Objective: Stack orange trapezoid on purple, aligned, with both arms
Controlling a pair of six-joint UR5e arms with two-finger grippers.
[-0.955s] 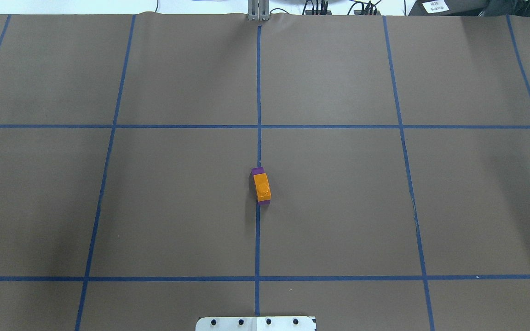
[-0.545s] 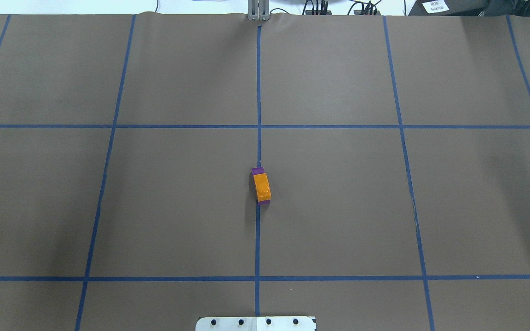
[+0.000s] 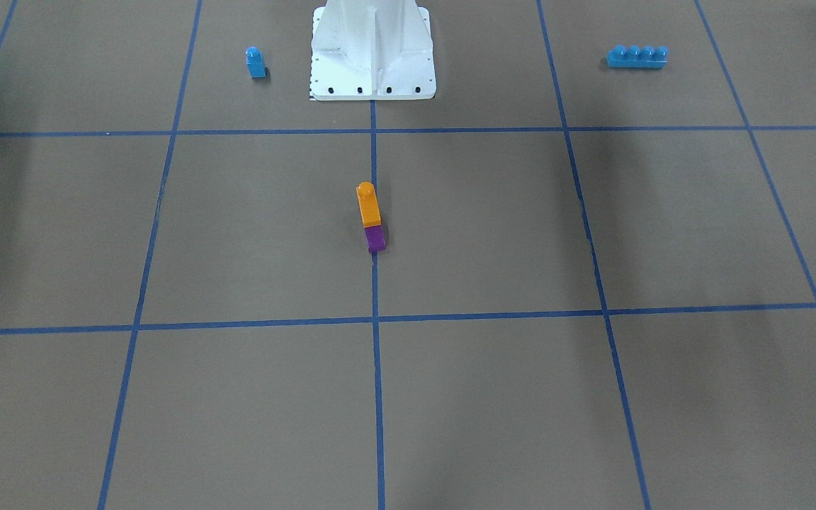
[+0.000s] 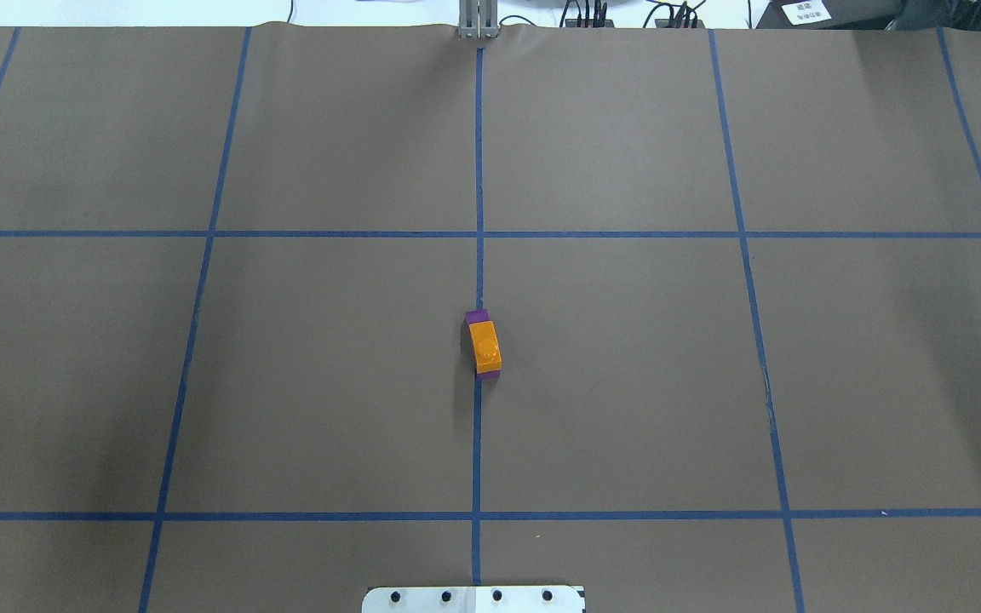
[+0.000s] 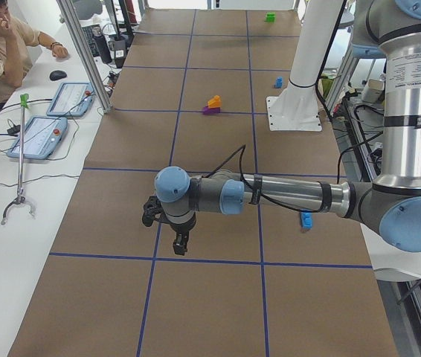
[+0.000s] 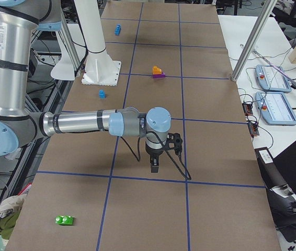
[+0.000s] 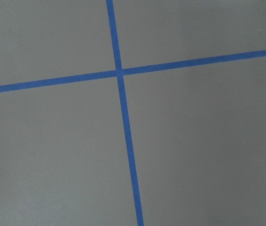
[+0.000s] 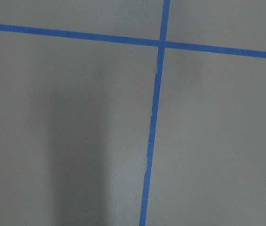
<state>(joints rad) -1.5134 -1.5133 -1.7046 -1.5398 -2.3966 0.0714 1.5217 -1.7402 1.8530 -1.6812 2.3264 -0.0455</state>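
Observation:
The orange trapezoid (image 4: 485, 347) sits on top of the purple block (image 4: 477, 317) at the table's centre line, stud up. The stack also shows in the front-facing view, orange (image 3: 368, 207) over purple (image 3: 375, 239). Neither gripper touches it. My left gripper (image 5: 181, 242) hangs over the table far from the stack, seen only in the exterior left view. My right gripper (image 6: 154, 167) hangs likewise, seen only in the exterior right view. I cannot tell whether either one is open or shut. Both wrist views show only brown paper and blue tape lines.
A small blue single-stud block (image 3: 256, 62) and a long blue brick (image 3: 637, 57) lie either side of the white robot base (image 3: 372, 49). A green block (image 6: 64, 220) lies near the table's right end. An operator (image 5: 2, 44) sits beside the table.

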